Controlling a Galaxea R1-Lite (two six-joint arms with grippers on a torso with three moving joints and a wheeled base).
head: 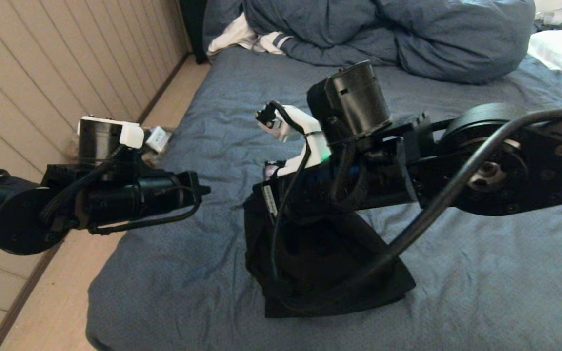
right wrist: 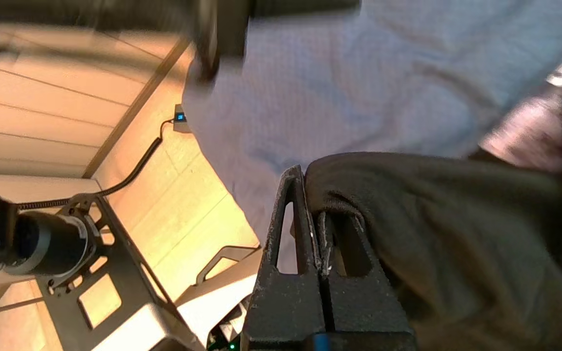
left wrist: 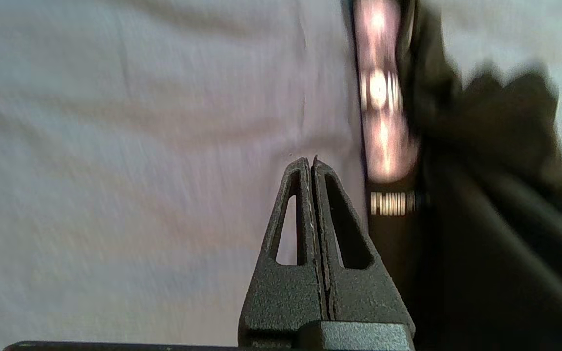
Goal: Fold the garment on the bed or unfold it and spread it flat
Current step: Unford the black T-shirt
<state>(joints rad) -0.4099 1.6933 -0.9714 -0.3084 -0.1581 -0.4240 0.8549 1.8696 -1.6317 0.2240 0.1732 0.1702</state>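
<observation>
Right claw is clamped on a fold of the garment, its two fingers pressed together with black cloth pinched between them and draped over one finger in the right wrist view. From the head camera the right arm reaches across from 3 o'clock and hides that claw; the black T-shirt hangs below it in a bunched, tent-like heap whose lower edge rests on the bed, near the middle of the view. Left claw has its fingers closed on nothing, hovering over bare blue-grey sheet, with the shirt's pale moon print just beside it. A bunched duvet lies at 12 o'clock, well apart from the shirt.
</observation>
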